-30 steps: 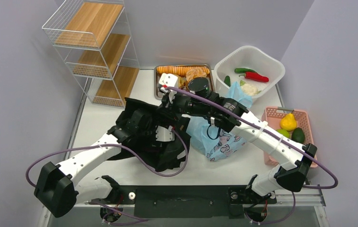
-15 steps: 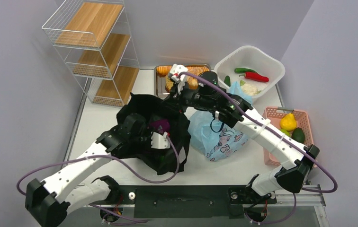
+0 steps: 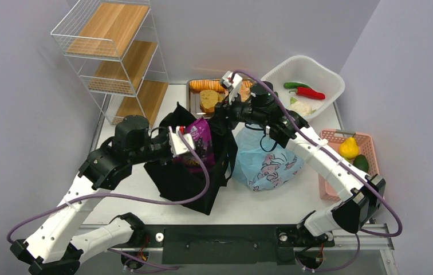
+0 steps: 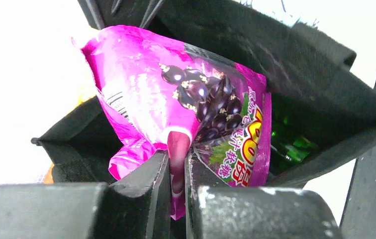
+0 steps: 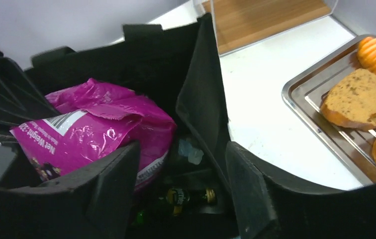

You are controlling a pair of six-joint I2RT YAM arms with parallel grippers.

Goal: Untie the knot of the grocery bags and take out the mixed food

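Note:
A purple grape snack packet (image 3: pixel 197 143) hangs above the mouth of the black tote (image 3: pixel 182 180), pinched at its lower edge by my shut left gripper (image 3: pixel 181 141). The left wrist view shows the packet (image 4: pixel 176 94) clamped between the fingers (image 4: pixel 178 172), with a green bottle (image 4: pixel 288 144) deep in the tote (image 4: pixel 295 64). My right gripper (image 3: pixel 224 114) stands open over the tote's far right rim. In its own view the gripper (image 5: pixel 183 184) straddles the tote wall (image 5: pixel 201 99) above the bottle (image 5: pixel 196 196) and packet (image 5: pixel 96 129). The pale blue bag (image 3: pixel 266 163) lies right of the tote. Its knot is hidden by the right arm.
A steel tray (image 3: pixel 192 97) with bread (image 3: pixel 208 100) and an orange loaf (image 3: pixel 205 85) sits behind the tote. A white basin (image 3: pixel 323 71) holds peppers and cauliflower. At the right edge is a pink basket (image 3: pixel 331 137) with lemon and avocado. A wire shelf (image 3: pixel 117 57) stands back left.
My left gripper shut on the purple packet inside the tote and lifted it up. My right gripper opened and shifted right along the rim. The tote now stands more upright.

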